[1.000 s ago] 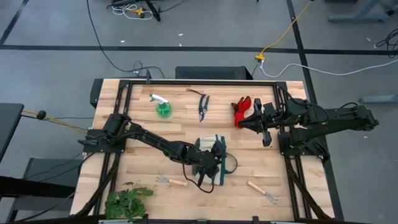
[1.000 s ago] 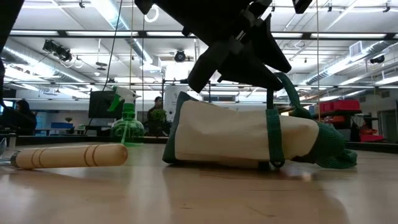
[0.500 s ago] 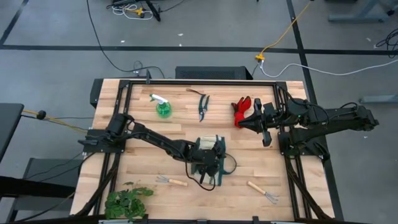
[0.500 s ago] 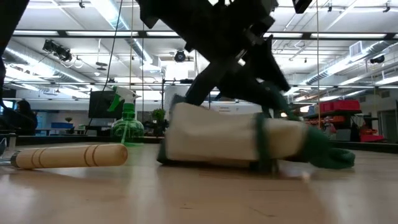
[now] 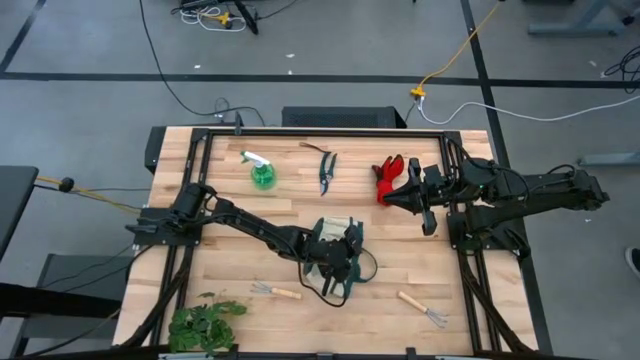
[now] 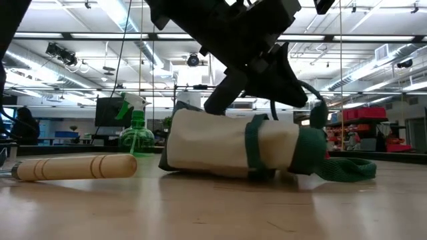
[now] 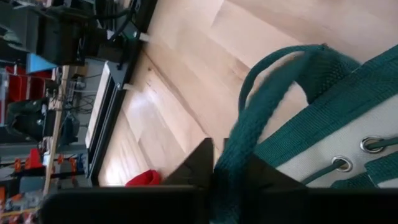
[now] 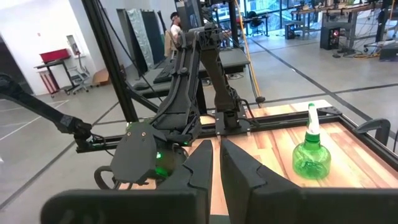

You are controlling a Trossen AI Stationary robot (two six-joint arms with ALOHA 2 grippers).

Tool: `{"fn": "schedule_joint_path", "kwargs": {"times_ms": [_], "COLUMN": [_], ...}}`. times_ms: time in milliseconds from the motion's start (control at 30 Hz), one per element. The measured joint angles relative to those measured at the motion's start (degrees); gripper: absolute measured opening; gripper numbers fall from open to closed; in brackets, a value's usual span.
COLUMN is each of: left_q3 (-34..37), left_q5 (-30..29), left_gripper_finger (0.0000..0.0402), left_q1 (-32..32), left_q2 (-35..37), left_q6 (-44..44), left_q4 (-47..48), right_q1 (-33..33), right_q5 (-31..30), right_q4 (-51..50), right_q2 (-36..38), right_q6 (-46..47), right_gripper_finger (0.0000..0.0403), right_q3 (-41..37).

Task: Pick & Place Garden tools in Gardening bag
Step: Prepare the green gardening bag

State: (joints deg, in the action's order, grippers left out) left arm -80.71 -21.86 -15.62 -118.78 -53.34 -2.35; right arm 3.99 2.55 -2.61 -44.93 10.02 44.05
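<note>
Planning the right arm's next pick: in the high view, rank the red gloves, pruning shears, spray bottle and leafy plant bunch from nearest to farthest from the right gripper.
1. red gloves, right beside the right gripper
2. pruning shears, far-edge middle
3. spray bottle, far edge, left side
4. leafy plant bunch, near-left corner

We see even, bright light from ceiling strip lamps (image 6: 127,17) in the low view, with soft shadows. The near handle (image 6: 73,167) looks slightly soft there. Glare whitens the table (image 7: 186,56) in the left wrist view.

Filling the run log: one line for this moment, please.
left gripper: shut on green loop handle of cream-and-green fabric gardening bag | bag: on its side | right gripper: by red gloves
</note>
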Motion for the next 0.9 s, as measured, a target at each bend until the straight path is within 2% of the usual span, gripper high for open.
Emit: {"fn": "schedule_joint_path", "kwargs": {"times_ms": [67, 367, 633, 900], "left_q3": [0.00, 0.00, -0.01, -0.02], "left_q5": [-1.12, -6.65, -8.53, -12.16], "left_gripper_finger": [0.0009, 0.0005, 0.0004, 0.0003], "left_q1": [-0.02, -0.04, -0.06, -0.04], "left_q2": [0.00, 0.00, 0.35, 4.16], "left_q6": [0.17, 0.17, 0.16, 2.06], "left_q4": [-0.02, -2.62, -7.98, -8.78], "right_q1": [0.00, -0.02, -0.01, 0.00], "right_q5": [-0.02, -0.07, -0.07, -0.09], "right_q4": [0.00, -0.03, -0.82, -1.63], "right_q2": [0.00, 0.00, 0.00, 0.00], "right_q6": [0.00, 0.00, 0.00, 0.00], "right_gripper_finger": [0.0034, 0.0034, 0.0034, 0.0034], "right_q3": [0.00, 0.00, -0.01, -0.01]}}
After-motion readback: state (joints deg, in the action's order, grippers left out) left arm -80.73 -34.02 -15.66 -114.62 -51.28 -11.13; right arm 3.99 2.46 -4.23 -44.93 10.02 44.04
